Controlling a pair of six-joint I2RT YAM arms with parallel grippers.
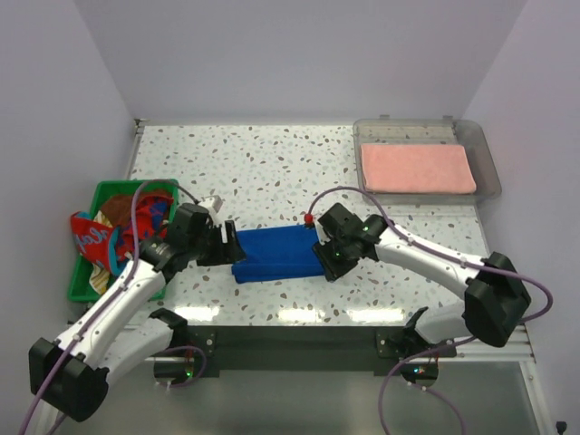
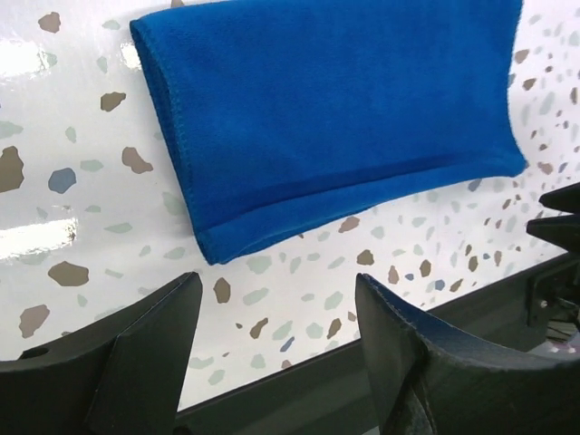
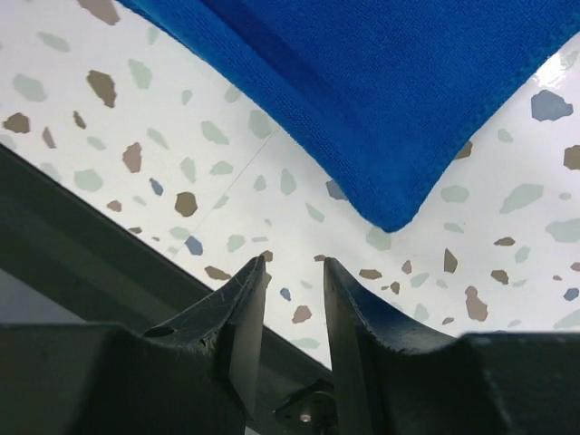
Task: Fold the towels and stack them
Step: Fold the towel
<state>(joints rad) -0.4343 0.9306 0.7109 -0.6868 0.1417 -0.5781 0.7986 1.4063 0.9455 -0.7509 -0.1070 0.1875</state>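
- The royal blue towel (image 1: 276, 254) lies folded into a flat rectangle at 6 o'clock on the counter (image 1: 272, 163), near the front edge, between the two arms.
- The left pincer (image 2: 276, 281) sits just off the towel's 9 o'clock end. Its fingers are spread wide with nothing between them.
- The right pincer (image 3: 294, 265) sits at the towel's 3 o'clock end. Its fingers are parted only narrowly and grip nothing (a towel corner lies just ahead of the tips).
- The fold looks finished, so the step in hand is probably stacking, which is not yet done.
- A salmon towel (image 1: 417, 168) lies folded in the clear tray (image 1: 485, 159) at 1 o'clock, which is likely the stack.
- The next move calls for pinching every layer at one edge, then carrying the towel over without letting it fall open.
- Crumpled towels (image 1: 95, 240) wait in the green basket (image 1: 86, 281) at 9 o'clock.
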